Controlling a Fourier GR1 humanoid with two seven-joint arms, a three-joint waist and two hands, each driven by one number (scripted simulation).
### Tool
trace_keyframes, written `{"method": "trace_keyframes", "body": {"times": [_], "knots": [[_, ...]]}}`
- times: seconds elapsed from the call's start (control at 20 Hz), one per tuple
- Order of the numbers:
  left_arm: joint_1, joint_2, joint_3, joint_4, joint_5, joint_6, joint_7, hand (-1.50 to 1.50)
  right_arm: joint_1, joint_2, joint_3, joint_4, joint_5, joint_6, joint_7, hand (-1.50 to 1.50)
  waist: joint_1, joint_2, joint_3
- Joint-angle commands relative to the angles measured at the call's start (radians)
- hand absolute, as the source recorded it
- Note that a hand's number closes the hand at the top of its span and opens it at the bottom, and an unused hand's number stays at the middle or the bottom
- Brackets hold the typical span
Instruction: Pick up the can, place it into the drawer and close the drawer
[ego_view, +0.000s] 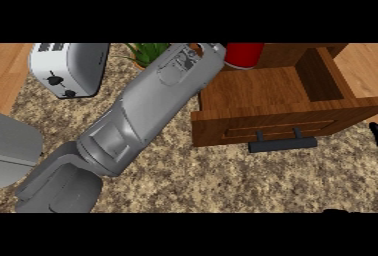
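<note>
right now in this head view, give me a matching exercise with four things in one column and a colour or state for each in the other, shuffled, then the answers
Things:
1. can
2. drawer
3. toaster
4. drawer handle

Colour or state:
A. white and grey, with dark knobs
B. red, above the drawer's far edge
C. dark bar on the wooden front
D. pulled open, nothing visible inside

Pairs: 1-B, 2-D, 3-A, 4-C

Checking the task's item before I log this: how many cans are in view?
1: a red can at the open drawer's far edge, beside the left forearm's end. Others may be hidden behind it.
</note>
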Motion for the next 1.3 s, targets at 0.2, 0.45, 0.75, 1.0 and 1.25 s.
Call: {"method": "trace_keyframes", "body": {"times": [0.2,0.45,0.75,1.0,1.25], "knots": [[0.005,0.0,-0.057,0.095,0.034,0.013,-0.08,1.5,0.027,0.016,0.021,0.0,0.024,0.01,-0.037,-1.5,-0.026,0.007,0.001],[0.041,0.0,-0.105,0.098,0.054,0.029,-0.129,1.5,-0.058,-0.022,0.003,0.033,-0.001,0.006,0.002,-1.5,-0.044,0.016,0.001],[0.043,0.0,-0.152,0.098,0.083,0.101,-0.09,-1.5,-0.082,0.008,0.056,0.06,0.059,-0.014,-0.023,-1.5,-0.047,0.014,0.001],[0.061,0.0,-0.15,0.135,0.096,0.121,-0.147,-1.5,-0.046,0.008,0.033,0.009,0.033,-0.011,-0.018,-1.5,-0.054,0.017,0.0],[0.05,0.0,-0.167,0.133,0.118,0.151,-0.139,-1.5,-0.079,-0.017,0.021,-0.003,-0.014,0.0,0.035,-1.5,-0.054,0.015,0.0]]}}
